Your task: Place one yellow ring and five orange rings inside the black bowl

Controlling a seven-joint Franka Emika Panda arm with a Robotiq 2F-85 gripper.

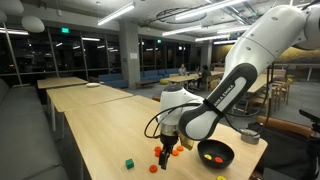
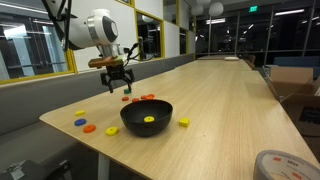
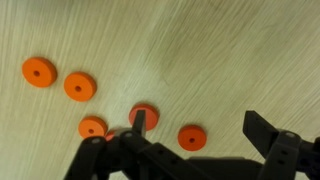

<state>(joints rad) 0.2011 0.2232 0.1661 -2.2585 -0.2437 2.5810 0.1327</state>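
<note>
While the gripper [image 2: 117,84] hangs over the wooden table [image 2: 220,110] with its jaws spread wide and gripping nothing, six orange rings [image 3: 78,86] lie flat on the wood beneath it in the wrist view. Near them, the black bowl [image 2: 146,130] sits by the table's edge, with the yellow ring [image 2: 148,120] resting inside it.

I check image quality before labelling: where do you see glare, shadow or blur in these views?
In both exterior views the ceiling lights are blown out; in an exterior view the black bowl carries faint pale reflections; in the wrist view the orange rings are evenly lit, while the near fingers are dark and soft-edged.
</note>
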